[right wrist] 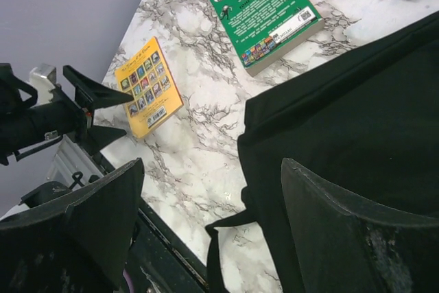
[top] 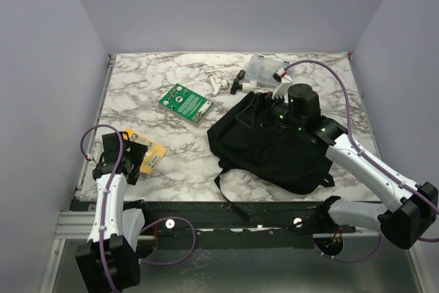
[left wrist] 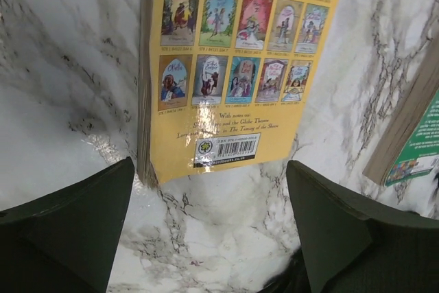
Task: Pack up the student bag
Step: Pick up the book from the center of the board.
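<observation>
This looks like a robotics lab test cell rather than a lived-in room. Plain pale panels (top: 233,5) box in a marble-patterned worktop (top: 137,94) on three sides. Two robot arms, left (top: 113,197) and right (top: 370,166), are bolted to a dark metal rail (top: 226,214) at its near edge, with purple cables (top: 343,80) looping along them. A black bag (top: 274,145), a green book (top: 186,102) and a yellow book (top: 154,154) lie spread out on the worktop.

The student bag (top: 271,149) lies right of the near book (top: 155,155) and the far book (top: 185,102).
</observation>
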Motion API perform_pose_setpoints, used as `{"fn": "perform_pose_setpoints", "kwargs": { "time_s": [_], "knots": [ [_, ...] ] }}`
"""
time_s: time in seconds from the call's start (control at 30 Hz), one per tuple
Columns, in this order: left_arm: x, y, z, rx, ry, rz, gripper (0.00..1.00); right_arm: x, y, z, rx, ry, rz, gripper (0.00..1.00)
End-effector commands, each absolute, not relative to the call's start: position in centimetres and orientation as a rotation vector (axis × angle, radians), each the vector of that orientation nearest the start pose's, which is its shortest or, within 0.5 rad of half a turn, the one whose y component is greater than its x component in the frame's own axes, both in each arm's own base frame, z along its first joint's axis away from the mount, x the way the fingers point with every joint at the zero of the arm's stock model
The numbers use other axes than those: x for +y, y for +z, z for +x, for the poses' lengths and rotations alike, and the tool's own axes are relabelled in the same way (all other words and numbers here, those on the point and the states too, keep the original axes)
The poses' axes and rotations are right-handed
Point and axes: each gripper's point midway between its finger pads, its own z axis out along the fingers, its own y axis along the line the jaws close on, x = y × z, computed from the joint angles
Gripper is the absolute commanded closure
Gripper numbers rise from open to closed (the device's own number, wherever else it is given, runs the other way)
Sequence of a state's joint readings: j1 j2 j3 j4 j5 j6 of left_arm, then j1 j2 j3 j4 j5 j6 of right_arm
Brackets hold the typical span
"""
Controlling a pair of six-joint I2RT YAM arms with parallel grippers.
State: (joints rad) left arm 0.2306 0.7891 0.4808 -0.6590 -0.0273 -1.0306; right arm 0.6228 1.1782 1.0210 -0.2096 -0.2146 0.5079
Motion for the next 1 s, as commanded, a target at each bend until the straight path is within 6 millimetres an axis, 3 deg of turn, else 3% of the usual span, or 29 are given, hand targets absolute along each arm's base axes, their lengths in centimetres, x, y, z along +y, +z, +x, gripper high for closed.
{"fn": "perform_pose_setpoints", "kwargs": {
  "time_s": [0.0, 0.13, 0.37, 0.6, 0.77, 0.87, 0.97],
  "knots": [
    [1.1, 4.6, 20.2, 2.073, -0.287, -1.72, 0.11, 26.3, 26.0, 27.6, 2.005, 0.905, -0.257, 0.15],
    [0.0, 3.3, 19.7, 2.121, -0.316, -1.812, 0.18, 26.2, 25.8, 27.7, 2.006, 0.896, -0.255, 0.15],
    [1.1, 1.9, 19.1, 2.104, -0.199, -1.9, 0.37, 26.3, 26.1, 27.6, 2.005, 0.912, -0.251, 0.16],
    [1.5, 0.8, 19.3, 2.089, -0.187, -1.895, 0.69, 26.0, 25.5, 27.5, 2.021, 0.904, -0.227, 0.16],
    [1.4, 1.5, 20.3, 2.058, -0.266, -1.773, 1.0, 26.5, 24.3, 27.1, 2.059, 0.933, -0.234, 0.16],
    [1.2, 3.0, 21.1, 2.042, -0.335, -1.669, 1.0, 27.4, 22.9, 26.7, 2.088, 0.989, -0.239, 0.16],
    [-0.5, 5.5, 22.3, 2.019, -0.514, -1.555, 1.0, 29.2, 22.5, 26.0, 2.115, 1.083, -0.248, 0.16]
  ]
}}
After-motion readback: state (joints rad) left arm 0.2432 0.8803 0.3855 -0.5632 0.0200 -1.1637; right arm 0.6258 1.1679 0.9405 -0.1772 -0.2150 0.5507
